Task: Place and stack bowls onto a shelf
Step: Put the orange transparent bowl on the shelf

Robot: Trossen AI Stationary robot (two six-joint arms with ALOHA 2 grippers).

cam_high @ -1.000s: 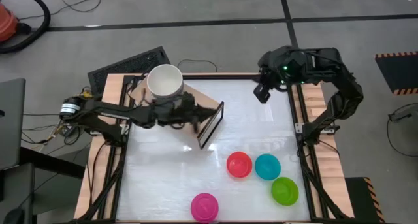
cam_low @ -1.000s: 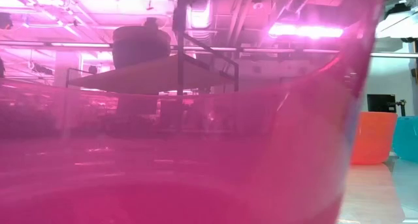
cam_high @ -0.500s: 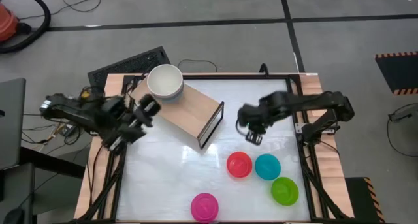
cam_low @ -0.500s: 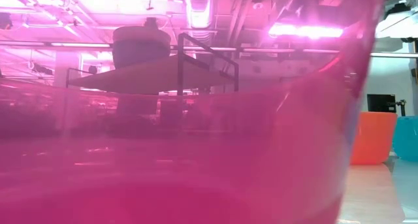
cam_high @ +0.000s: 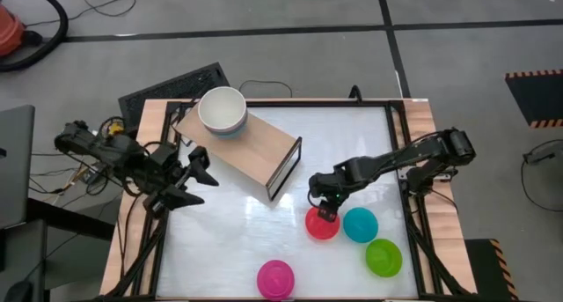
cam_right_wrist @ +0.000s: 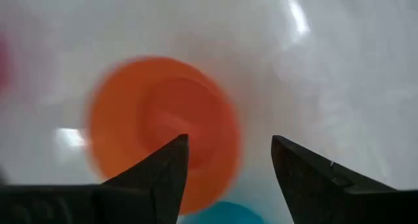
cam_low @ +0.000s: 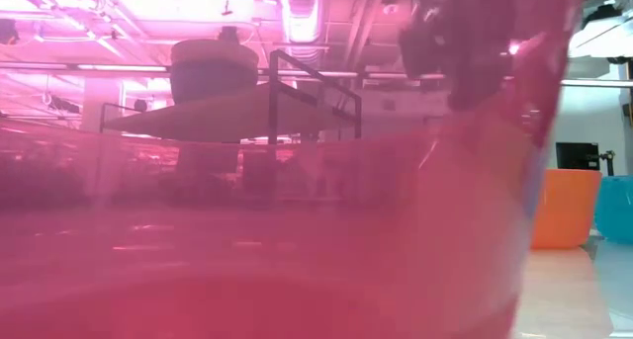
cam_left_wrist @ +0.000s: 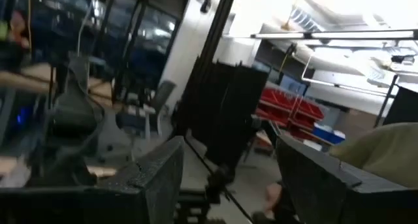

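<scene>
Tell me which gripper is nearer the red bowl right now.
Right. The right gripper hangs directly over the red bowl, jaws open above its rim. The left gripper is far off at the table's left edge, beyond the shelf.

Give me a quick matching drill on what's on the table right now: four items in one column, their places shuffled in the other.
Items:
1. white bowl
2. red bowl
3. magenta bowl
4. left gripper

Places:
A. directly under the open right gripper
B. on top of the shelf
C. open, at the table's left edge, holding nothing
D. alone near the table's front edge

Pairs: 1-B, 2-A, 3-D, 4-C
</scene>
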